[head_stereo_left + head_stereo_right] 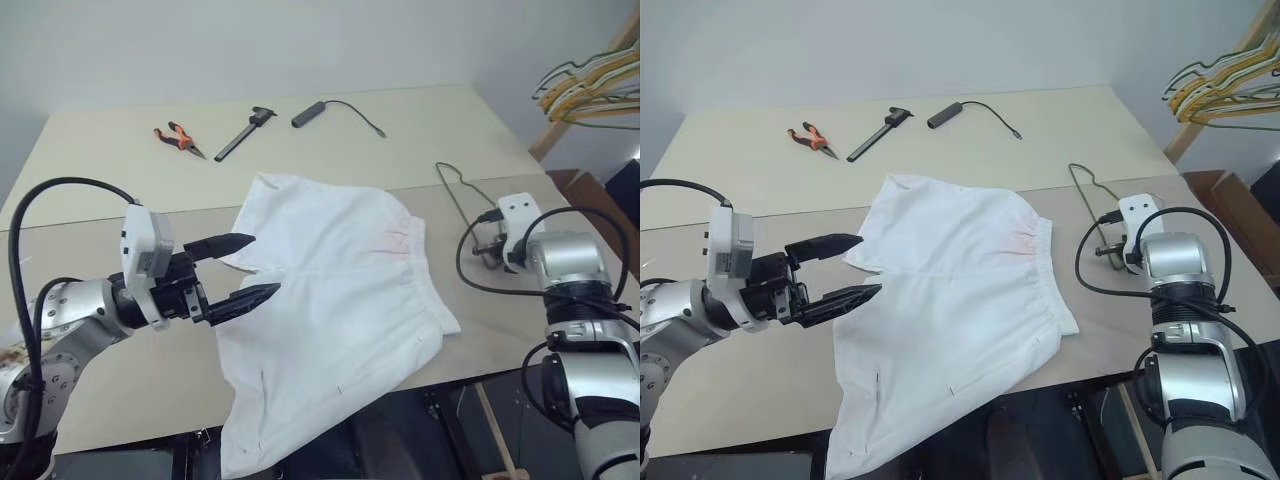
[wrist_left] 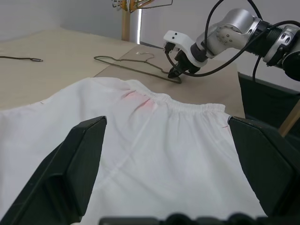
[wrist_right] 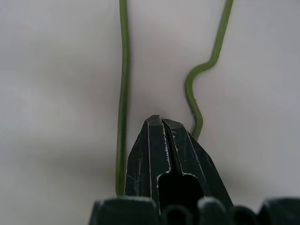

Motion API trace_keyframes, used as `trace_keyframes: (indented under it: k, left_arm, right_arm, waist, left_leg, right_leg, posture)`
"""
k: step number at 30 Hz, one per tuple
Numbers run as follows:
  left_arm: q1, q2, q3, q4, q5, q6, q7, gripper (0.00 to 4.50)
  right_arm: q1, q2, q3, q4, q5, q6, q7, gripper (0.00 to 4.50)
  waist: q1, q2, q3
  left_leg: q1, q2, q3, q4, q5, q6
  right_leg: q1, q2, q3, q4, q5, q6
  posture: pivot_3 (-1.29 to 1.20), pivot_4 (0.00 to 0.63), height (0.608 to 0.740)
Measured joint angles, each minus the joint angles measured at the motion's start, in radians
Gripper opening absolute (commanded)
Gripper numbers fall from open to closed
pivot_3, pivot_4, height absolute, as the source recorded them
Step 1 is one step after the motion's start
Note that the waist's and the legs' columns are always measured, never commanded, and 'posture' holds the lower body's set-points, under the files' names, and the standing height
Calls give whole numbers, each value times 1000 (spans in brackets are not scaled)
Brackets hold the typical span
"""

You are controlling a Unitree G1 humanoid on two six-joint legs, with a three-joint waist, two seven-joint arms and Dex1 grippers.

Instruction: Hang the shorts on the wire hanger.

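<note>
So the right gripper [image 3: 161,123] has its jaws pinched fully together, and they're closed on nothing, with the wire hanger [image 2: 133,68] behind them. In the right wrist view the thin olive wire runs straight up on one side of the black tips and kinks into a bend on the other, disappearing right behind them, so it's at most a touch on the wire and not a grip. From the left wrist view the same tips meet the hanger at its corner end nearest the shorts' waistband, with the rest of the triangle lying flat on the worktop [image 1: 100,190] and its hook pointing away toward the far side.

The left gripper [image 1: 238,268] is the opposite story: jaws spread wide, nothing in them either, hovering level just over the near-left edge of the shorts [image 1: 330,290]. One finger sits above the other, both pointing across the fabric.

The shorts are spread out white and flat in the middle of the worktop, gathered elastic waistband toward the right with a faint pink smudge on it, one leg drooping over the front edge. The hanger is just beside the waistband, on its right.

Further back there's a pair of orange-handled pliers [image 1: 178,138], a black caliper-looking tool [image 1: 245,131] and a black cable with a cylindrical plug [image 1: 330,110]. A bunch of yellow and tan hangers [image 1: 590,88] hangs off a wooden stand at the far right.
</note>
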Motion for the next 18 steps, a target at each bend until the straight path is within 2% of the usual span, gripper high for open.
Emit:
trace_keyframes:
  k: [2, 5, 12, 18]
  left_arm:
    - [-10, 0, -4, 0, -2, 2, 3, 4500]
    - [-26, 0, -10, 1, -6, 4, 3, 4500]
    - [-44, -13, -44, 19, 11, -9, -12, 4500]
    - [-78, -26, -82, 43, 45, -31, -44, 4500]
  right_arm:
    - [75, -47, 1, -131, 24, 77, 35, 42]
    - [184, -108, -1, -332, 73, 209, 87, 42]
    - [357, -198, -17, -671, 204, 433, 169, 42]
    - [577, -342, -90, -932, 382, 551, 294, 42]
  waist:
    - [19, 0, 0]
    - [37, 1, 0]
    - [40, 1, 1]
    - [39, 1, 1]
  left_leg:
    - [-8, 0, -1, 0, 0, 0]
    - [-13, 2, -2, 0, 0, 0]
    - [-14, 1, -2, 0, 0, 1]
    - [-15, 1, -3, 1, 0, 0]
  right_leg:
    - [-8, 0, -2, 2, 0, -1]
    - [-11, 0, -5, 1, -1, -2]
    - [-11, 0, -6, -2, -1, -2]
    - [-11, 0, -6, -1, -1, -2]
  posture:
    - [-100, 256, 740]
    - [-118, 253, 740]
    - [-150, 234, 740]
    - [-183, 192, 740]
